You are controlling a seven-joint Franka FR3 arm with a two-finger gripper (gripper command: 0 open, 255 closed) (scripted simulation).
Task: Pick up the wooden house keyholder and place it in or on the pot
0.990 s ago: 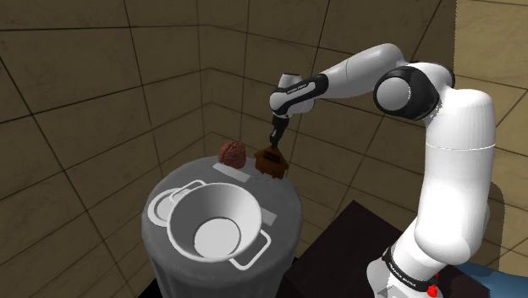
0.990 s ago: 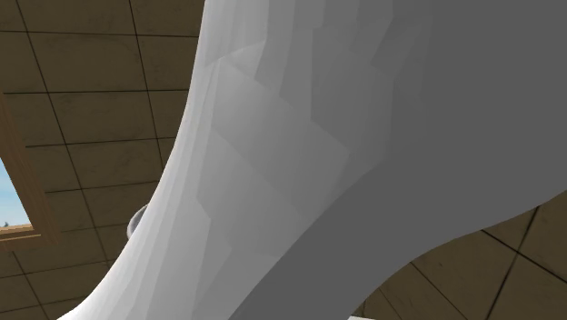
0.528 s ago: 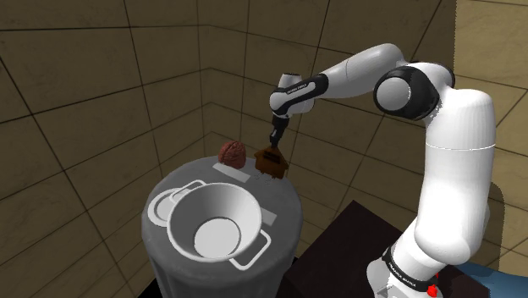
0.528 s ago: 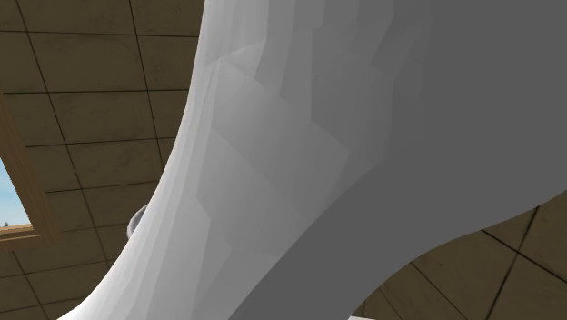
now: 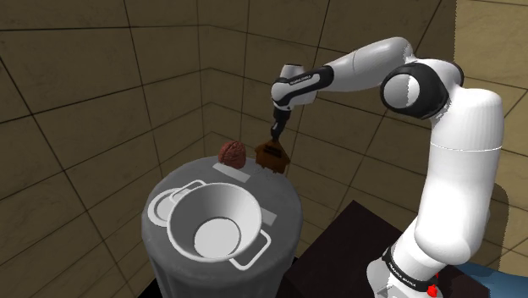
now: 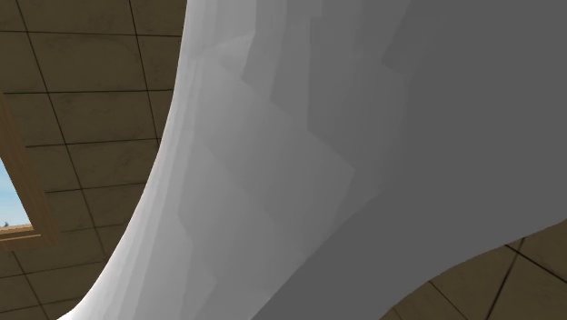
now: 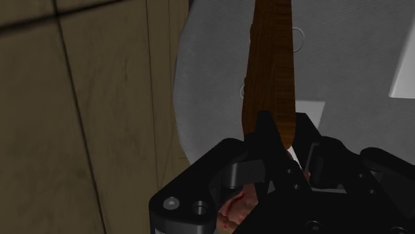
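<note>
**Operator:** What is the gripper doing at this point?

**Technician:** It is clamping the keyholder. In the wrist view, the black fingers are pressing on both faces of the brown wooden board, which is running straight away from them, edge-on to the camera.

**Operator:** Where is the keyholder sitting?

**Technician:** It is hanging directly below the gripper, over the far rim of the round grey table. Its long axis is lying in line with the fingers, pointing downward. Whether its lower edge is touching the tabletop cannot be determined.

**Operator:** Which way is the pot lying from the hand?

**Technician:** The white pot is standing toward the shoulder view's lower left of the gripper, on the near part of the table and well apart from the keyholder. Its mouth is facing upward and looks wide enough to take the board end-first.

**Operator:** Is anything lying close to that path?

**Technician:** A reddish lump and a flat white card are resting just beside the keyholder, on the shoulder view's left. By my judgement, the carry is calling for height first, then travel toward the pot, so the hanging end is passing above the rim.
</note>
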